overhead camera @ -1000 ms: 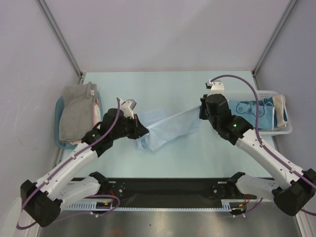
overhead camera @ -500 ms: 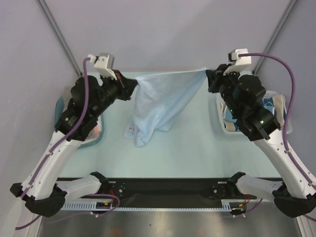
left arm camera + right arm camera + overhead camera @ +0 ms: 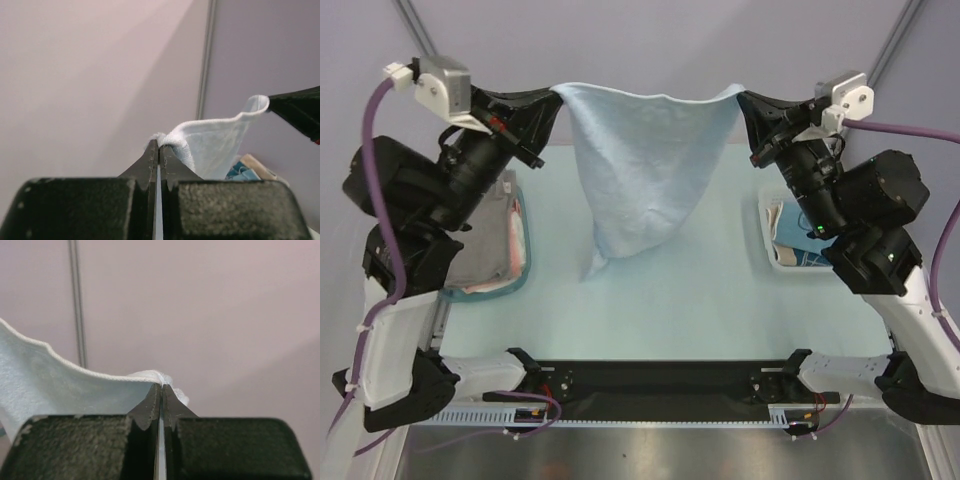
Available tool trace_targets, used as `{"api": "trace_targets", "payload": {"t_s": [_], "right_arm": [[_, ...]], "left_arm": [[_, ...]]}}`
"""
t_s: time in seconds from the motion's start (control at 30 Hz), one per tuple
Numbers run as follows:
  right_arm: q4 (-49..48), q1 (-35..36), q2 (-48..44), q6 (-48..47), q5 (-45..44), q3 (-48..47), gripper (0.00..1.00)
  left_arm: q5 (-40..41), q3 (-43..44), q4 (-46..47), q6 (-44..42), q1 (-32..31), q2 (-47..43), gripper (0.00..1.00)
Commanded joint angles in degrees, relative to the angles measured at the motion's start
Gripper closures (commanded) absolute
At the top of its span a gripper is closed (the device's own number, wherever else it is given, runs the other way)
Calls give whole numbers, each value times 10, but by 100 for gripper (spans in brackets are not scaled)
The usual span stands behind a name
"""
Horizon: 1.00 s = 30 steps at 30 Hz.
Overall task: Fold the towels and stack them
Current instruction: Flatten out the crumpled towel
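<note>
The light blue towel (image 3: 645, 170) hangs in the air above the far half of the table (image 3: 700, 300), held at its two upper corners. Its top edge is the long axis: it runs from left to right between the two grippers, almost level, with a slight sag in the middle. From this edge the cloth falls down and gets narrower. It ends in one loose point at the lower left, which is directed down toward the table. Whether this point touches the table, I cannot tell.

The left gripper (image 3: 555, 92) has its fingers pressed together on the left corner. In the left wrist view the left gripper (image 3: 159, 147) shows only a thin slit between its fingers, and the towel (image 3: 215, 145) comes out bunched on the right side of them. The right gripper (image 3: 740, 97) is closed in the same way on the right corner. In its own view the right gripper (image 3: 161, 390) pinches a small fold, and the towel (image 3: 60, 390) goes away to the left.

Under the left arm, a grey-beige towel (image 3: 490, 245) lies folded in the teal tray (image 3: 527, 250). On the right side, a blue patterned towel (image 3: 798, 256) lies in the white basket (image 3: 770, 250).
</note>
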<state>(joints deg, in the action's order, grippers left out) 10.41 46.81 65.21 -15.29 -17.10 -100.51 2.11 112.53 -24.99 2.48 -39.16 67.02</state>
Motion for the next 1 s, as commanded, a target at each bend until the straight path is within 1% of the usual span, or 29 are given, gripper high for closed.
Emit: {"api": "trace_targets", "payload": {"t_s": [0.0,0.2,0.33,0.4,0.5,0.57,0.73,0.8,0.83,0.87,0.9,0.93,0.97], "right_arm": [[-47,44,-3,-78,-7,-46,100],[-46,98,2,-106,29,-105,100],[-37,115,10,-120,54,-155,100],[-33,116,17,-123,69,-184,100],[-38,116,27,-127,82,-206,100],[-41,116,35,-134,79,-216,100],[-64,116,61,-168,31,-195,100],[-71,105,71,-178,5,-181,100],[-74,94,83,-177,3,-167,100],[-73,78,88,-156,8,-161,100],[-62,27,93,-138,29,-156,100],[-56,-2,105,-111,49,-150,100],[-52,-39,112,-60,71,-134,100]], "left_arm": [[-44,63,18,-61,-24,10,100],[-106,135,38,-63,-37,18,100],[-142,170,59,-58,-37,15,100],[-148,173,75,-59,-37,11,100],[-149,175,89,-61,-37,9,100],[-134,173,93,-65,-37,14,100],[-72,153,97,-94,-35,37,100],[-65,139,103,-93,-27,57,100],[-81,132,108,-85,2,66,100],[-93,113,115,-51,23,79,100],[-111,100,134,-30,47,87,100],[-147,88,143,-7,93,96,100],[-156,60,151,17,110,114,100]]}}
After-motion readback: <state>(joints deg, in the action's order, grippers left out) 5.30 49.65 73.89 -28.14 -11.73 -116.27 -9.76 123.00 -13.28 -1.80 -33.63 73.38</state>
